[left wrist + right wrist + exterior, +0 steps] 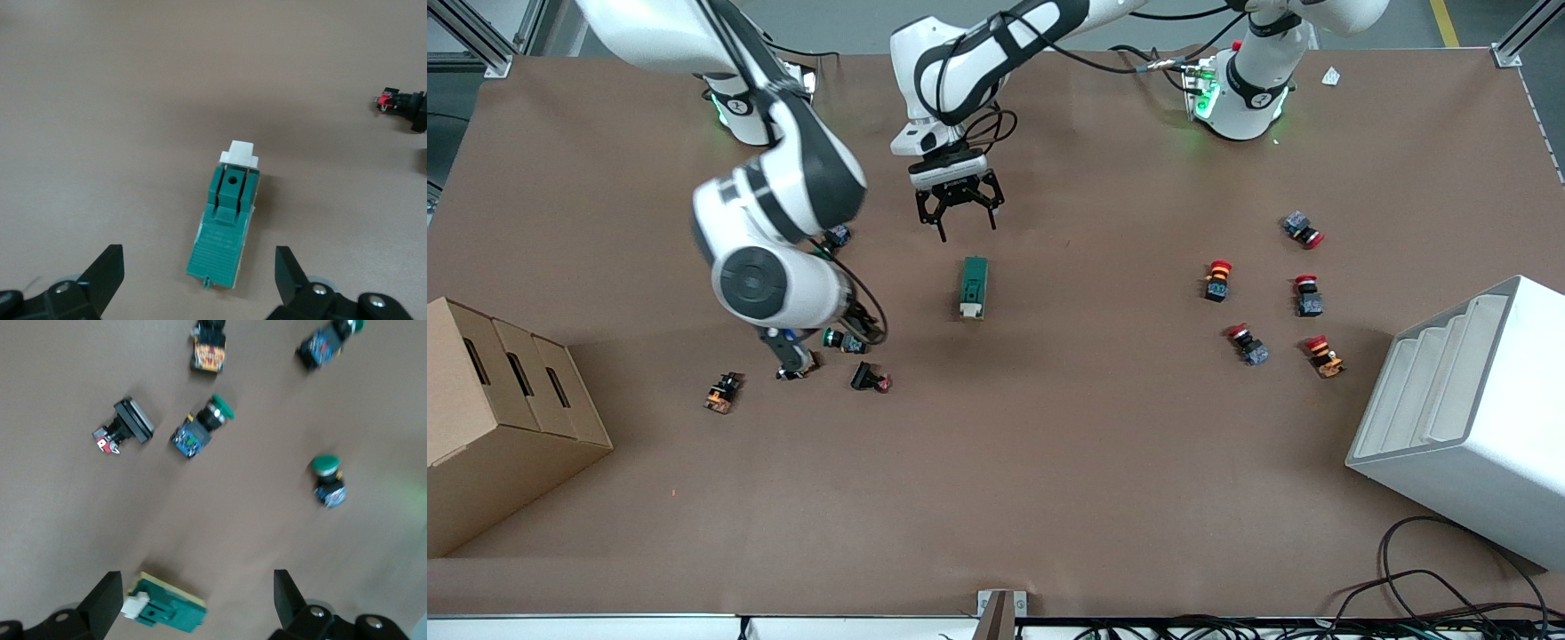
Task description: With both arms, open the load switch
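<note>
The load switch (974, 287) lies flat near the table's middle, a dark-green block with its cream-white lever end (971, 311) nearer the front camera. My left gripper (967, 231) hangs open above the table at the switch's green end. In the left wrist view the load switch (228, 220) lies below the left gripper (198, 257), touched by neither finger. My right gripper (197, 587) is open with nothing in it. The load switch (167, 610) shows below it, close to one finger (107, 597). In the front view the right arm's wrist (769, 284) hides that hand.
Green-capped push buttons (845, 340) and a black one (870, 380) lie by the right arm's wrist. Red-capped buttons (1217, 280) are scattered toward the left arm's end. A cardboard box (498, 418) and a white tiered bin (1467, 418) stand at the table's two ends.
</note>
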`<state>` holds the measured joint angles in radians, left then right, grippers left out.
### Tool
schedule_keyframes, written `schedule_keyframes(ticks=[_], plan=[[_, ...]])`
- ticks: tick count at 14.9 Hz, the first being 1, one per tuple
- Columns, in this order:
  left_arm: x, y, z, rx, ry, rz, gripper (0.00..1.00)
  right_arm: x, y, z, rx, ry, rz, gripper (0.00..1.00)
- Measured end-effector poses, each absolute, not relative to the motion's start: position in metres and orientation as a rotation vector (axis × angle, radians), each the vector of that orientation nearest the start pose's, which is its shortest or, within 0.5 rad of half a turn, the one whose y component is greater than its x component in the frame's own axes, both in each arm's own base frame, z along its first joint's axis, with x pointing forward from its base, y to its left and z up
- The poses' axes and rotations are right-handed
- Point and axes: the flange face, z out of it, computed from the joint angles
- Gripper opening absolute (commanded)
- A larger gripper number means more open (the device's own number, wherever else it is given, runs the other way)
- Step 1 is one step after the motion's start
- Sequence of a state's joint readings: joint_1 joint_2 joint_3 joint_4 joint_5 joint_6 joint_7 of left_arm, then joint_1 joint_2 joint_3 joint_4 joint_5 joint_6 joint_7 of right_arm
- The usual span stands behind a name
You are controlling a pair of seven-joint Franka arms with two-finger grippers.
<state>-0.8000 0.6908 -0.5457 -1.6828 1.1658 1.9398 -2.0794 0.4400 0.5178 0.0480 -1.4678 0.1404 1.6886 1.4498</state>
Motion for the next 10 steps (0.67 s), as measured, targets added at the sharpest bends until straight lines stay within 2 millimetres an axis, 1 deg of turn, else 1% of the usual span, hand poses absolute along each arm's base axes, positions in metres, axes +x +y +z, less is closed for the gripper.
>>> schedule_keyframes(ticks=[2, 4, 7, 8, 10], plan=[[0.240, -0.616, 0.215, -2.811, -0.244, -1.106, 1.00, 0.585, 0.346, 0.335, -2.794, 1.730, 0.500, 1.00], [0.233, -0.611, 0.187, -2.807, -0.249, -1.232, 1.00, 0.586, 0.370, 0.310, -2.713, 1.857, 0.501, 1.00], [0.217, -0.598, 0.141, -2.810, -0.184, -1.358, 1.00, 0.580, 0.398, 0.278, -2.596, 1.983, 0.547, 1.00], [0.214, -0.594, 0.130, -2.814, -0.168, -1.391, 1.00, 0.576, 0.406, 0.269, -2.578, 2.010, 0.553, 1.00], [0.210, -0.587, 0.115, -2.822, -0.123, -1.465, 1.00, 0.566, 0.423, 0.251, -2.558, 2.060, 0.548, 1.00]])
